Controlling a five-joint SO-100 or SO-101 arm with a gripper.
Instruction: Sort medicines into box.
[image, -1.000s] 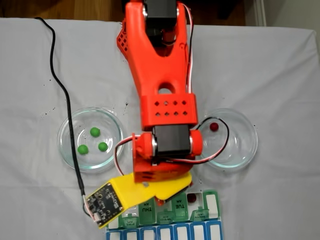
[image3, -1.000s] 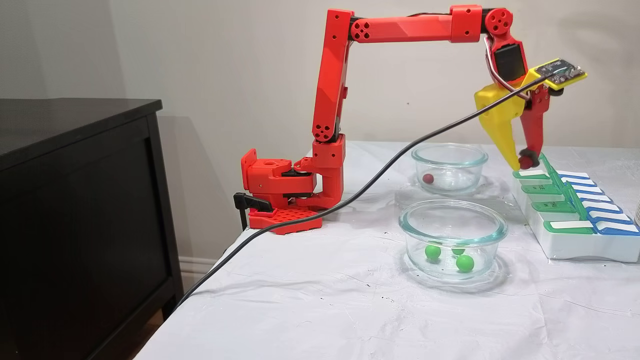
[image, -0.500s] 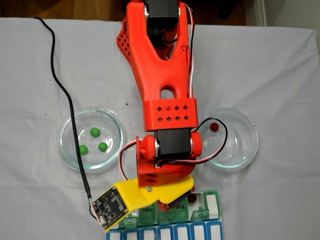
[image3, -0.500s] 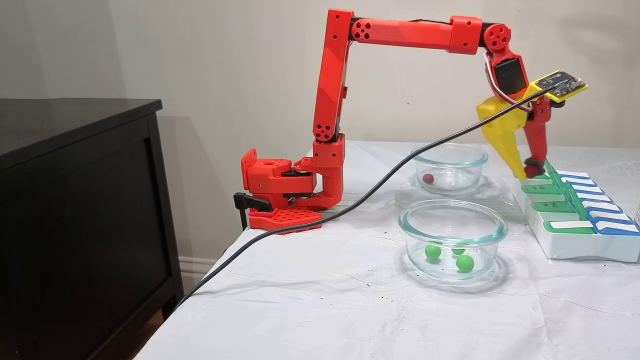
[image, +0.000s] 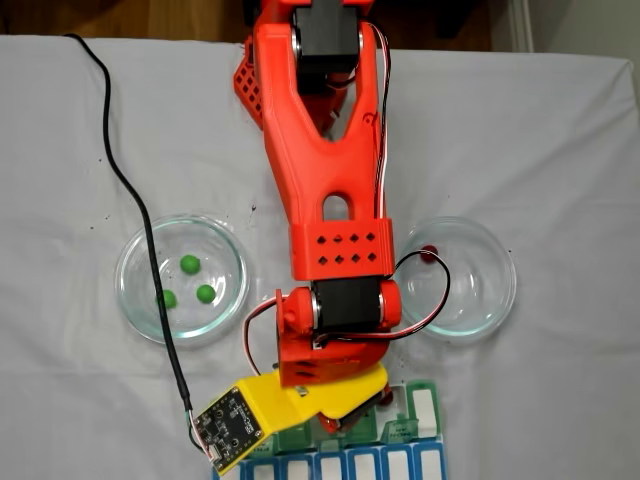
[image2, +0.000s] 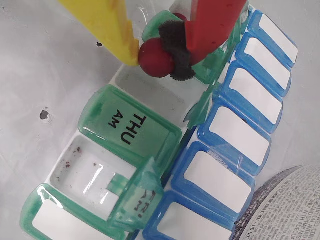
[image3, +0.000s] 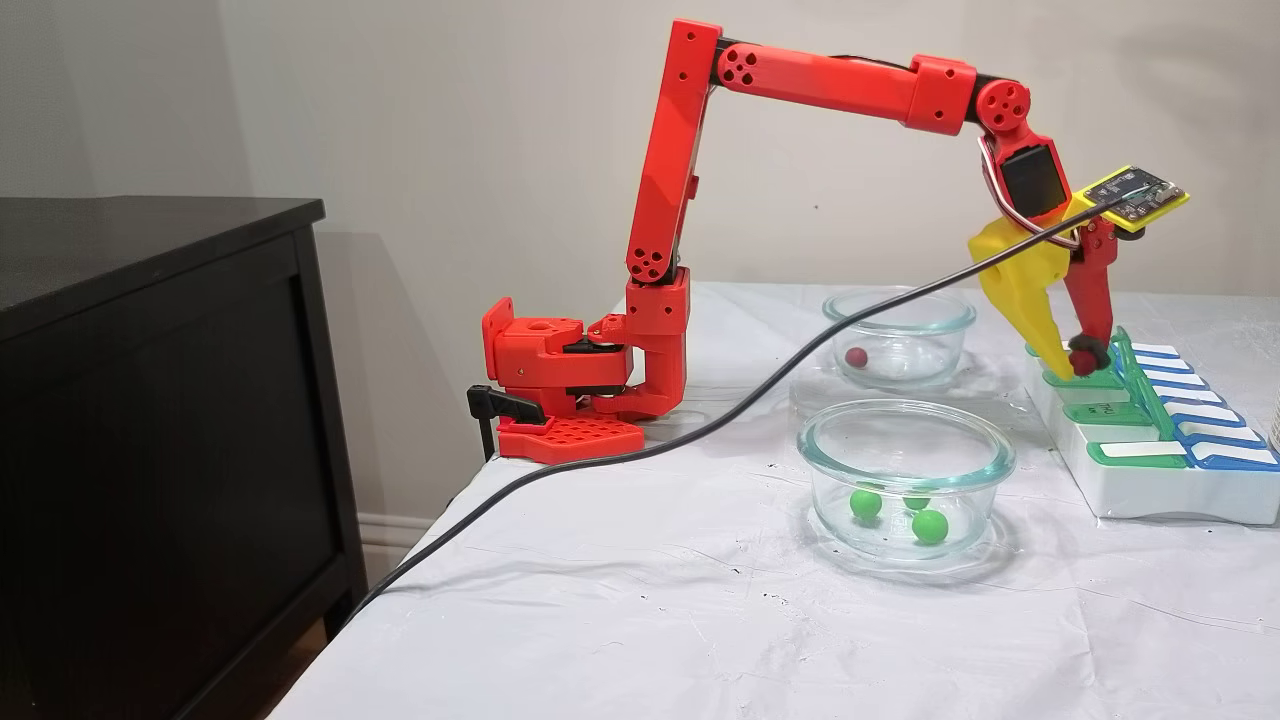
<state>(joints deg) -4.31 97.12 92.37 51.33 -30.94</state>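
Note:
My gripper (image2: 156, 50) is shut on a dark red ball (image2: 155, 59), pinched between the yellow finger and the red finger's black pad. It hangs just above an open white cell of the box (image2: 150, 95), next to the shut THU AM lid (image2: 127, 127). In a fixed view the gripper (image3: 1075, 362) sits low over the far end of the box (image3: 1150, 490). Three green balls (image: 190, 263) lie in the left glass dish (image: 125, 285). One red ball (image: 428, 252) lies in the right dish (image: 500, 290).
A black cable (image3: 700, 425) runs from the wrist camera across the table and off its edge. A black cabinet (image3: 150, 400) stands left of the table. A container with a printed label stands beside the box's blue row (image2: 235, 135).
The arm has reached further out and lower, carrying the red ball from above the box's dish-side edge down close over an open cell. The balls in the dishes have not moved.

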